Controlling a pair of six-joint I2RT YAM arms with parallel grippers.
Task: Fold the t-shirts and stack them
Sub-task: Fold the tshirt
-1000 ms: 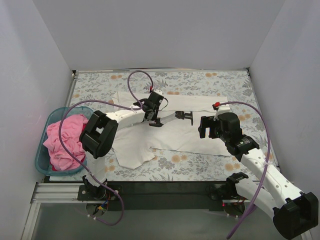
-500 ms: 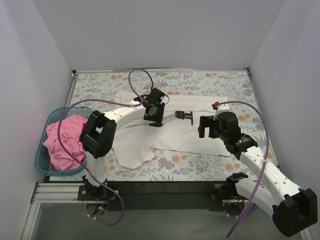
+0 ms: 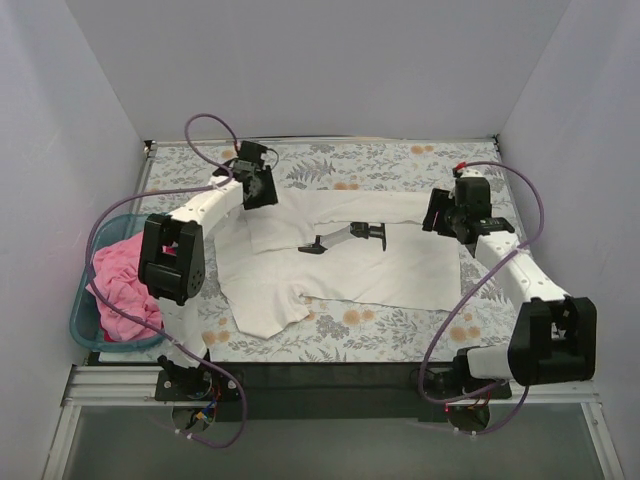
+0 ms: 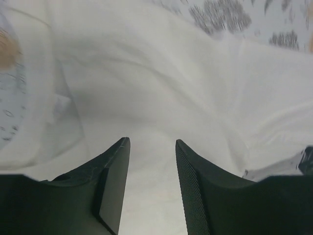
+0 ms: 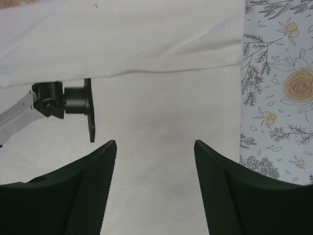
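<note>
A white t-shirt (image 3: pixel 345 262) lies spread out on the floral table, folded over along its far edge. A pink t-shirt (image 3: pixel 122 290) is bunched in the teal basket (image 3: pixel 82 318) at the left. My left gripper (image 3: pixel 260 196) hovers over the white shirt's far left corner. In the left wrist view my left gripper (image 4: pixel 152 143) is open, with only rumpled white t-shirt (image 4: pixel 146 93) below it. My right gripper (image 3: pixel 439 217) is over the shirt's far right edge. In the right wrist view my right gripper (image 5: pixel 155 145) is open above flat white t-shirt (image 5: pixel 156 107).
A small black and white bracket-like part (image 3: pixel 350 235) lies on the middle of the white shirt, seen as the bracket part (image 5: pixel 63 101) in the right wrist view. Floral tablecloth (image 5: pixel 279 88) shows right of the shirt's edge. White walls enclose the table.
My left arm swung from the shirt's middle to its far left corner and its jaws opened. My right arm moved a little, from the middle right side to the far right edge.
</note>
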